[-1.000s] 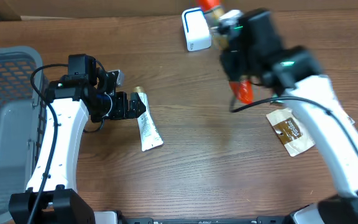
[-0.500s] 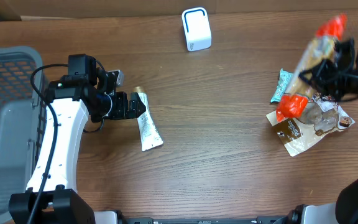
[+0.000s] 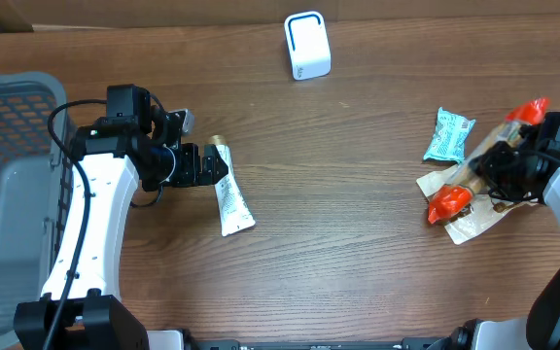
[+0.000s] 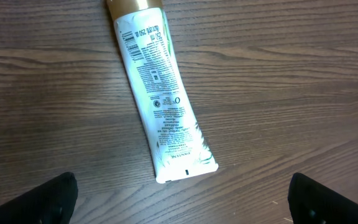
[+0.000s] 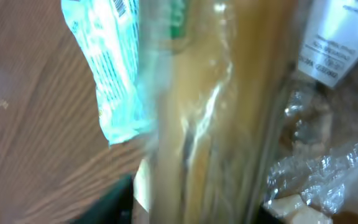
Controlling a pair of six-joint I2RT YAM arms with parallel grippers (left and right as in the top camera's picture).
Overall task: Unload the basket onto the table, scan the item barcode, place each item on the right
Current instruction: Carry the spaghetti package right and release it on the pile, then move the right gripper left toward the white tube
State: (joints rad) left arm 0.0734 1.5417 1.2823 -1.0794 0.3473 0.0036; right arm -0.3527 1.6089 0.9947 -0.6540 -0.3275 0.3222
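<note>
Right gripper is now down at the right-hand pile, well away from the white scanner where it held the orange-ended clear packet a second ago; packet now lies across the brown pouch, just beside the teal sachet; the right wrist view is filled with blurred packet, so I cannot tell if the jaws are still gripping it or are already off; they look to be mid-release. My read is that this item's scan pass is over and it is being put down. Left gripper hasn't moved; jaws fully apart, holding nothing, hovering over the white tube, which lies flat on the table with its printed side up; likely the next item to scan. Basket at far left.
</note>
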